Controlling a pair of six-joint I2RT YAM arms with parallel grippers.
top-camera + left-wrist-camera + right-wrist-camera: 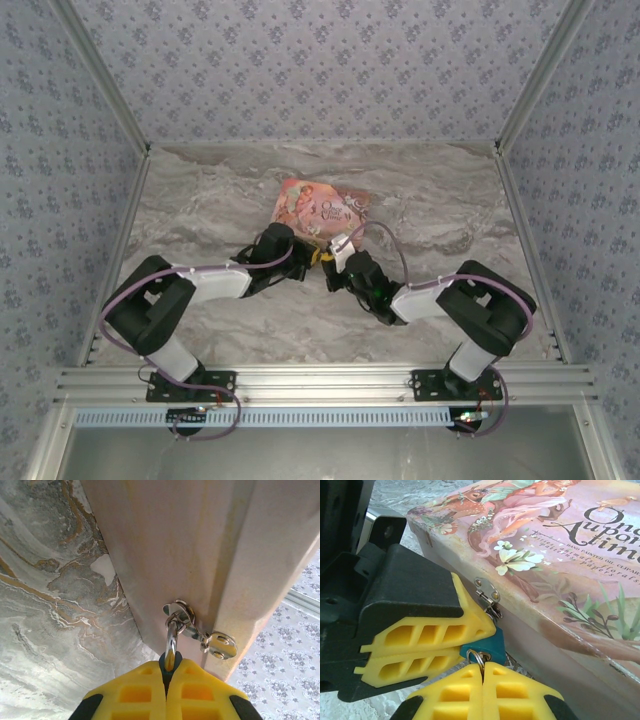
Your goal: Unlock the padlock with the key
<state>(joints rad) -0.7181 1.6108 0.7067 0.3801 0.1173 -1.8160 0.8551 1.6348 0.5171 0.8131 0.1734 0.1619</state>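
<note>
1. Nearest the right wrist camera, the right gripper (482, 674) is clenched on the key (479, 659). A small metal ring shows at its fingertips, right against the lock. The blade is hidden, so whether it sits in the keyhole cannot be told.
2. Just beyond, the padlock (490, 644) has its blue body pinched in the left gripper (470, 642), whose fingers are clamped tight on it. This is most likely to brace the lock against the twist of the key.
3. Above that grip, the silvery shackle (171, 641) runs through the hasp (181, 614) on the front wall of the pink box (320, 205). The lock therefore hangs there and must be worked in place.
4. Farthest back, the box lies flat mid-way across the marbled table (200, 200), with both arms converging on its near edge.
</note>
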